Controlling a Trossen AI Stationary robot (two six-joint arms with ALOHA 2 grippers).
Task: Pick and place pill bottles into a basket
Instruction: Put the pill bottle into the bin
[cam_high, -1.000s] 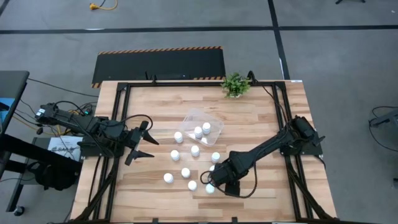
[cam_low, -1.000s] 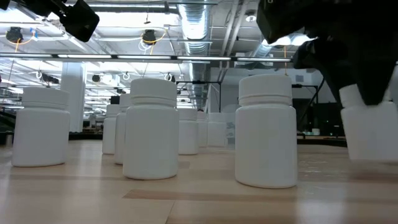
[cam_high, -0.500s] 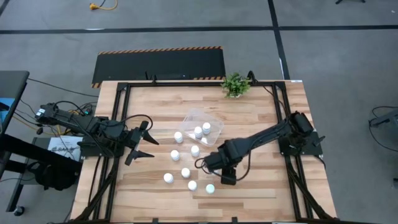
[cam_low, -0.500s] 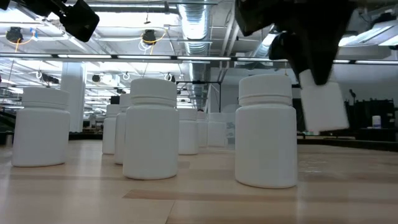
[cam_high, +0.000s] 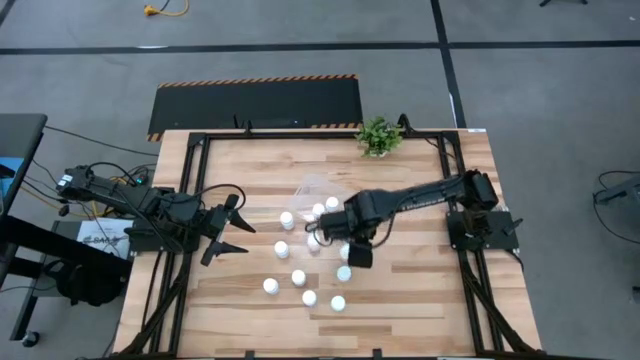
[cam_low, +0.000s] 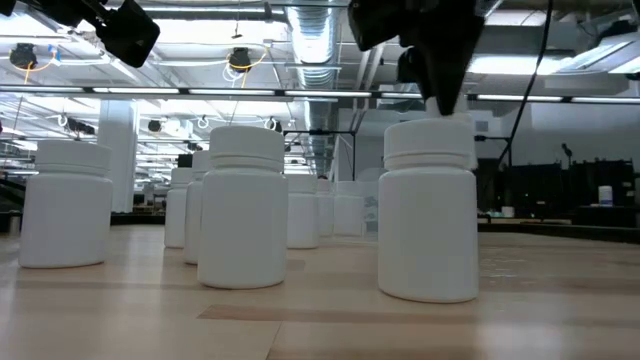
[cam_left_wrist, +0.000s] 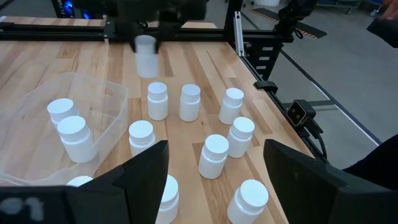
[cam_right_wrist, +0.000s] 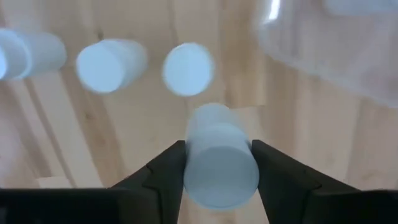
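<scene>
The right gripper (cam_right_wrist: 217, 171) is clamped on a pill bottle (cam_right_wrist: 219, 155), held above the table (cam_high: 420, 290) near its middle, just beside the basket (cam_high: 312, 186). The left gripper (cam_high: 232, 227) hangs with fingers spread near the left edge, empty. Loose pill bottles (cam_high: 298, 277) stand on the wood; a few stand inside the clear basket.

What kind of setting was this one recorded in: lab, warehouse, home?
Most likely a robotics lab or workshop in an industrial hall: a wooden table in a black frame on grey concrete, bare ceiling ducts and hanging lights overhead, and a striped safety mat behind the table.
</scene>
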